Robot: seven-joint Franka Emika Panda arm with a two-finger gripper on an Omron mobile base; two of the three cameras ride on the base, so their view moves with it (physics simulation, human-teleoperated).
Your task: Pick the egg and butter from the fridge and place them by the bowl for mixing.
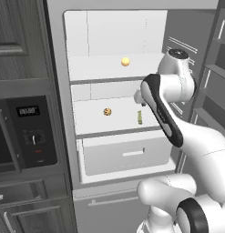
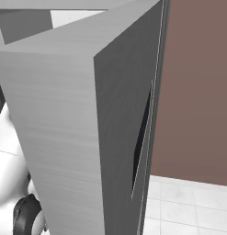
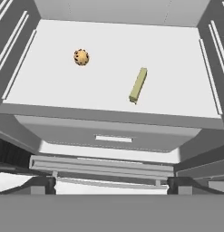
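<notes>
The fridge (image 1: 77,41) stands open, white inside. On its upper shelf lies a small yellow-orange ball. The butter (image 1: 140,117), a thin olive-yellow stick, rests on the middle shelf at the right; the hand view has the butter (image 3: 138,84) right of centre on that shelf. My gripper (image 3: 111,186) is open, its fingertips (image 3: 43,186) far apart, and it hovers in front of and above the middle shelf, apart from the butter, with nothing held. The bowl is out of view.
The brown speckled egg (image 3: 81,57) lies on the middle shelf, left of the butter. Below is a white drawer (image 1: 127,154) with a handle. A dark oven unit (image 1: 32,132) stands to the left. The open grey fridge door (image 2: 64,114) blocks the right side.
</notes>
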